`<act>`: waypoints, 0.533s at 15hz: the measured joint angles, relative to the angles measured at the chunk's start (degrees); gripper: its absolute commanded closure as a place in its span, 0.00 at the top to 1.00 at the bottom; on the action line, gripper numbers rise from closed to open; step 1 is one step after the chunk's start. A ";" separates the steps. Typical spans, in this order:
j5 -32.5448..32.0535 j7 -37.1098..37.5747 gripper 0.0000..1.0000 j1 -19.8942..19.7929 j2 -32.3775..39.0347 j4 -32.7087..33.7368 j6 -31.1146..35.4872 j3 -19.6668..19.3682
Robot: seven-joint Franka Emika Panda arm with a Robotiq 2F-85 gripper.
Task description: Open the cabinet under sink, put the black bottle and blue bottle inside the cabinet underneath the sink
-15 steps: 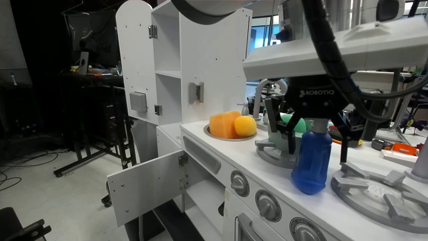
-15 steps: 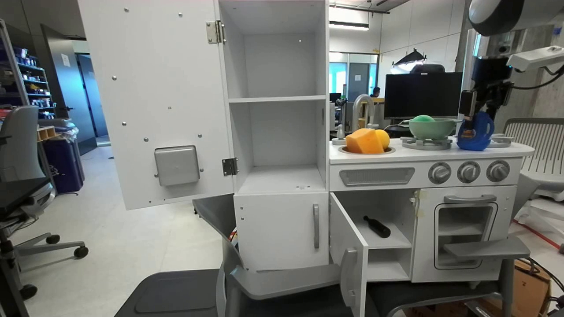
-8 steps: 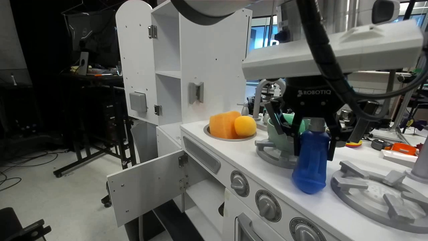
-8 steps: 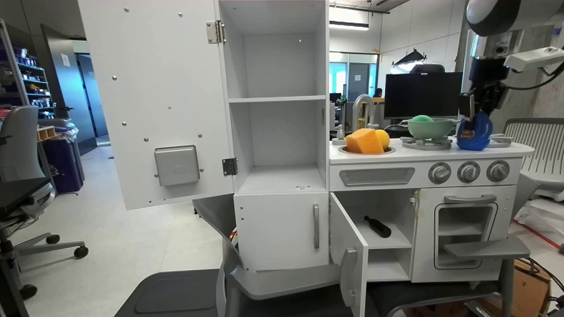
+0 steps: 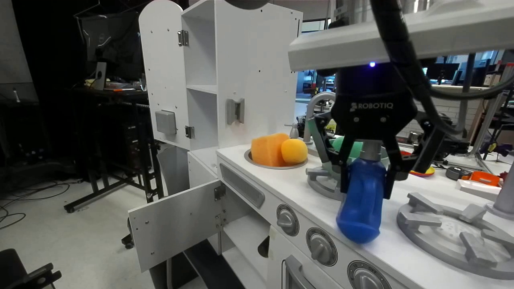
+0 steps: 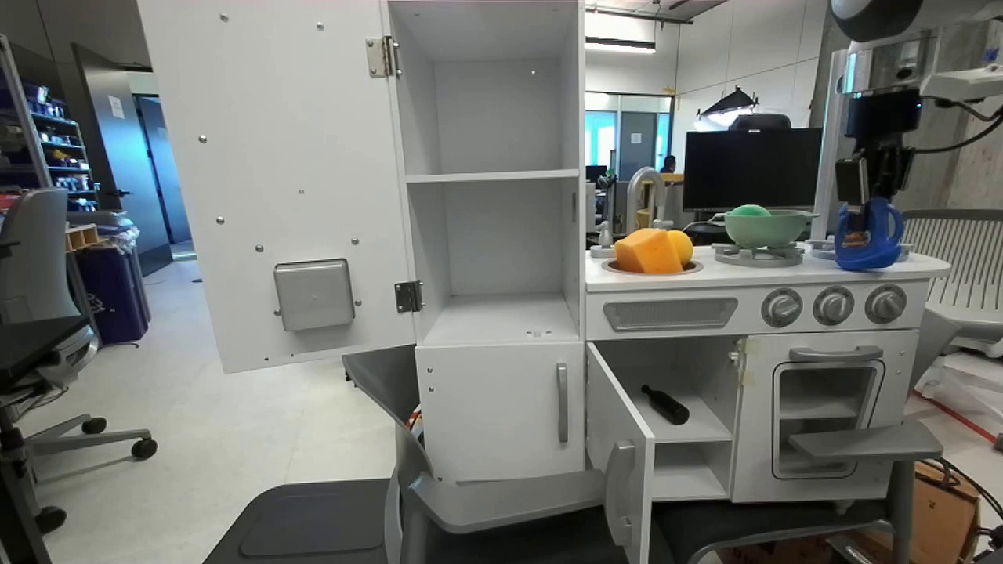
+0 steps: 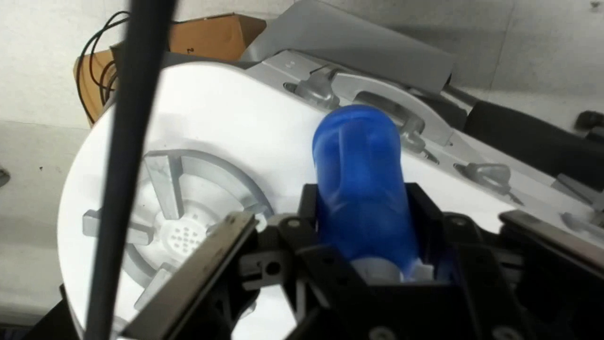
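At the white counter (image 5: pixel 309 197), the blue bottle (image 6: pixel 868 243) sits farther right in an exterior view than half a second ago, slightly tilted, neck up, the pincer (image 5: pixel 366 192), lettered "ROBOTIQ", clamped on it. Inside the open cabinet (image 6: pixel 709 427), the black bottle (image 6: pixel 665 405), shifted slightly left, lies neck left and far.

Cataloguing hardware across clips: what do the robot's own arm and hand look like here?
The arm is white and grey with dark sections and a thick black cable sleeve. The black hand has two jointed fingers and pale ROBOTIQ lettering; a small blue light glows above.
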 measured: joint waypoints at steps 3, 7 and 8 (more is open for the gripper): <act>-0.88 -5.64 0.22 0.56 -2.98 -3.08 -3.56 1.05; -4.96 -8.88 0.22 3.85 -10.70 -14.07 -3.29 3.58; -5.99 -9.21 0.22 4.89 -13.05 -17.45 -2.87 4.06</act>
